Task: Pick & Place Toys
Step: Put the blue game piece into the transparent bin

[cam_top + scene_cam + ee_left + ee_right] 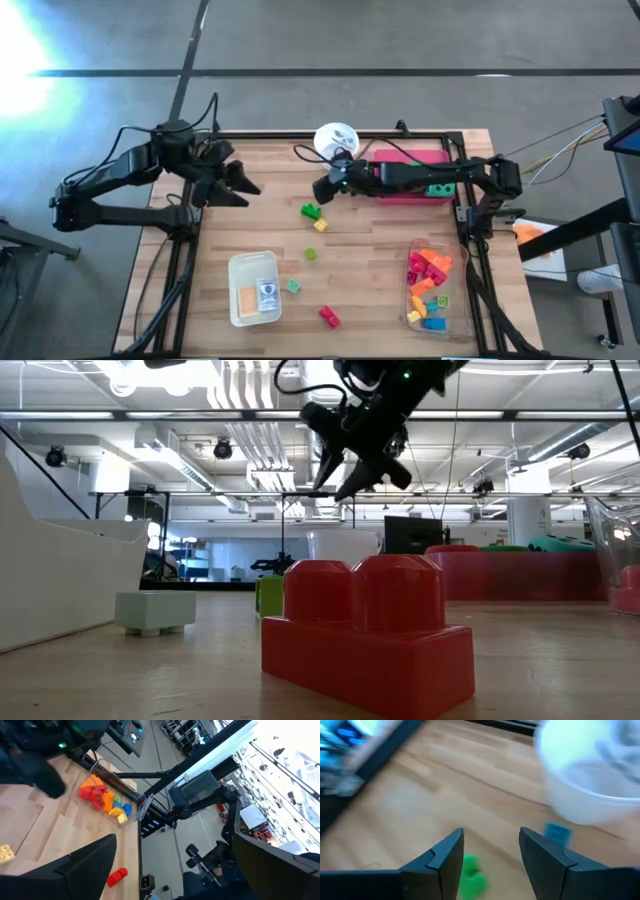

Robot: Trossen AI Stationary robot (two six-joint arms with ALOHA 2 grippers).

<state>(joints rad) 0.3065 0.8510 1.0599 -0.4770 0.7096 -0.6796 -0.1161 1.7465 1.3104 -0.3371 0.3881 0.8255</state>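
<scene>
right gripper (490,857): parted, empty, over green brick (470,875) | left gripper (237,180): wide

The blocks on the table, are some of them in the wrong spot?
Yes. Most bricks sit in the clear tray, but a few lie loose on the wood: a green brick, a yellow brick, two small light-green bricks and a red brick. The right hand hangs open above the green one, holding nothing.
</scene>
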